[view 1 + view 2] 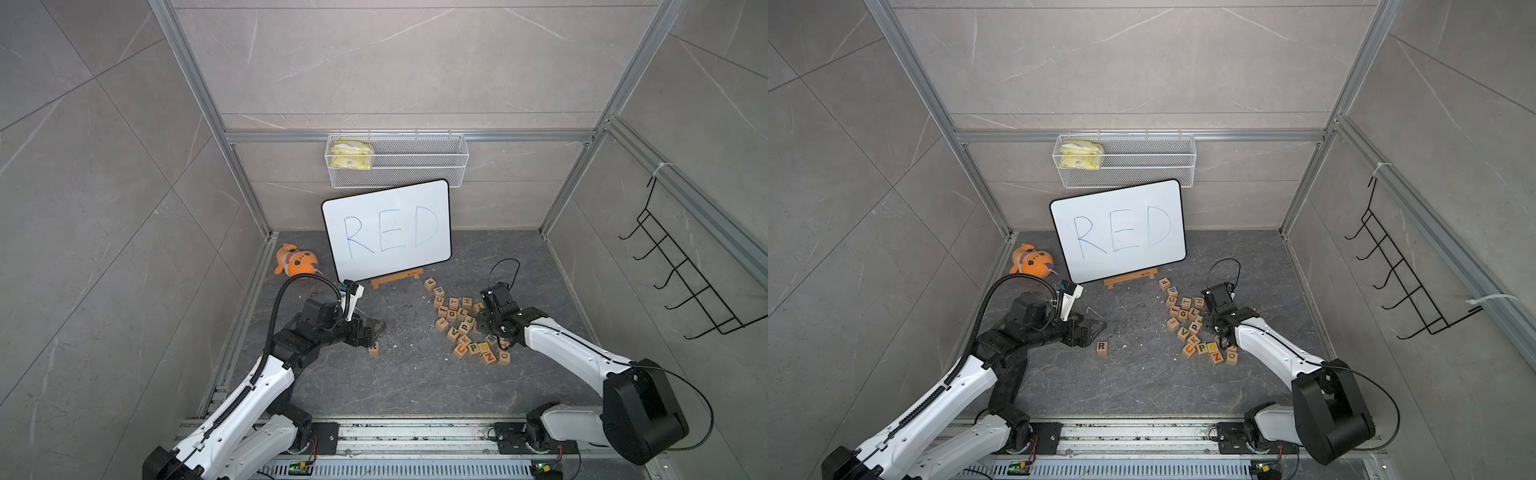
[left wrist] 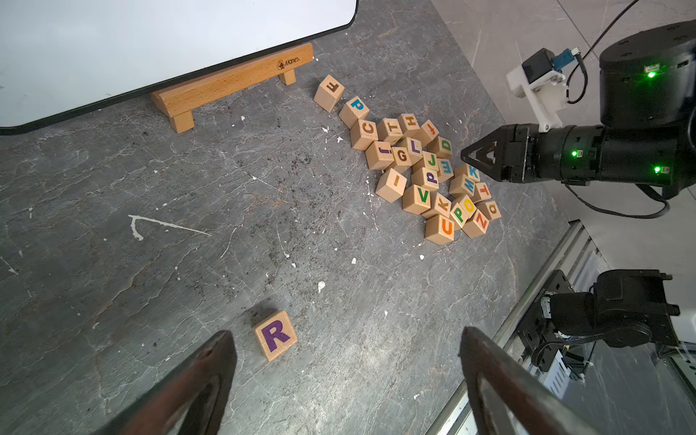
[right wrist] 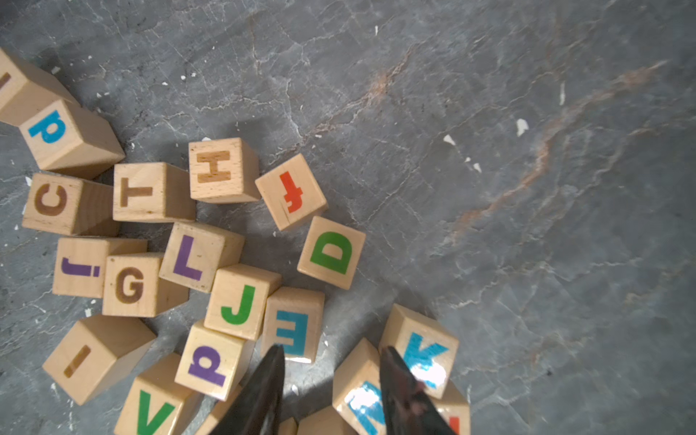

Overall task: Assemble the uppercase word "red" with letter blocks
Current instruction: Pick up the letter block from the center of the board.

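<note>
- Grey stone worktop (image 1: 415, 374) in a tiled booth carries a heap of letter blocks (image 1: 465, 328) on the robot's right, while the R block (image 1: 1101, 347) lies alone, well apart from the heap.
- Just beside the R block hovers the left hand (image 2: 344, 333), fingers wide apart, holding nothing.
- Low over the heap hangs the right hand (image 3: 333, 350), fingers apart and clamped on nothing.
- Just ahead of it lies the E block (image 3: 293, 325), off-centre toward one finger and close against the J block (image 3: 241, 301); the D block (image 3: 331, 252) sits farther ahead.
- Both lie nearer the right arm. A small sideways shift looks needed to straddle the E block.
</note>
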